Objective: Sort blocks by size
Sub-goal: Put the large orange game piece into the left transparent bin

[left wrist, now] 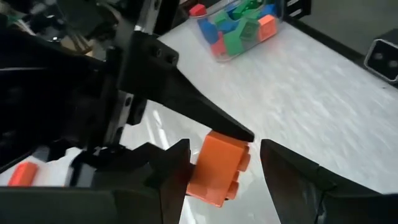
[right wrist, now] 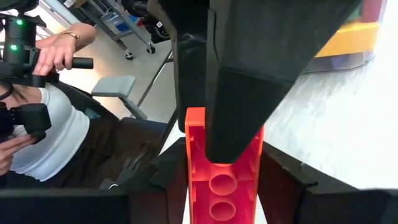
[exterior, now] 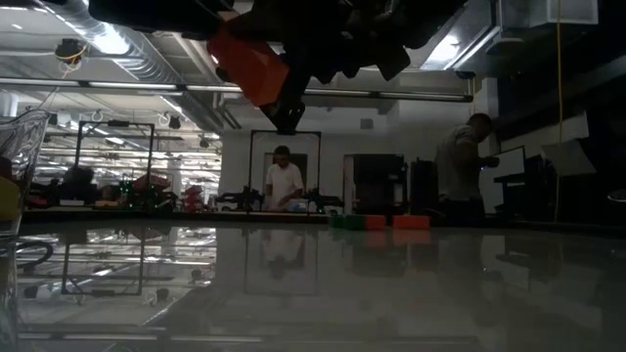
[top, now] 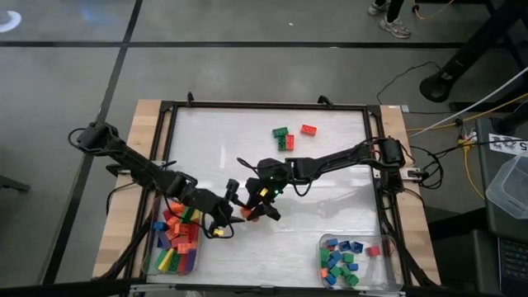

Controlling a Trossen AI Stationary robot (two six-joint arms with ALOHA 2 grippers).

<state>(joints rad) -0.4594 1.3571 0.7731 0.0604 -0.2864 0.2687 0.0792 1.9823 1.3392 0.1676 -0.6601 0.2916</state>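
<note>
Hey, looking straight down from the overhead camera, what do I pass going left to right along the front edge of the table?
Left tray of long blocks → left gripper → orange block held between the grippers → right gripper → right tray of small blocks.

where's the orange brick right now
High view: the orange brick is in mid-air at front centre, shut in the right gripper, just right of the left tray.
</note>
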